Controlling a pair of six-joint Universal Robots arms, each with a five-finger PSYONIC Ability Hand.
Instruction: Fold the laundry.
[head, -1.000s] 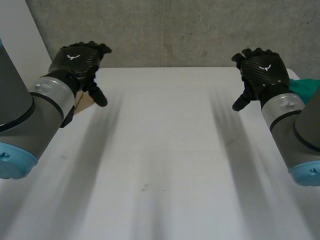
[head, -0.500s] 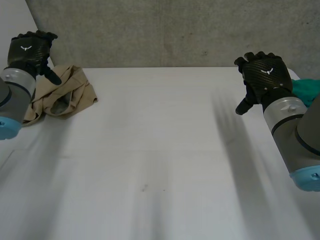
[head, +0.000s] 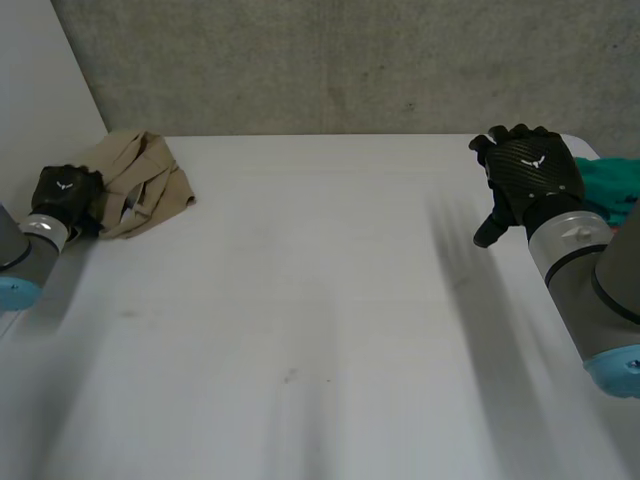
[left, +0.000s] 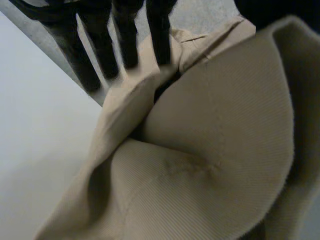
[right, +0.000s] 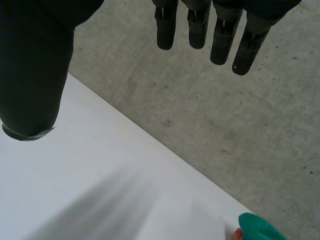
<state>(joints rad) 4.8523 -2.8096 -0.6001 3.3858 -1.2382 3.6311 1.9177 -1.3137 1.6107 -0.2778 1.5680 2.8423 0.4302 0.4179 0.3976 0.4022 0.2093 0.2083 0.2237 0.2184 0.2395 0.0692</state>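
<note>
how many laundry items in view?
2: a crumpled beige garment at the table's far left corner, by the left hand; a green cloth at the right edge, partly hidden by the right arm.

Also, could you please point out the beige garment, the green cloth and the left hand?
beige garment (head: 150, 185), head view, its crumpled middle.
green cloth (head: 610, 182), head view, its visible middle.
left hand (head: 65, 190), head view, the back of the hand.

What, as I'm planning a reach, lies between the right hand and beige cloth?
Bare white table separates the right hand and the beige cloth, in the head view.
</note>
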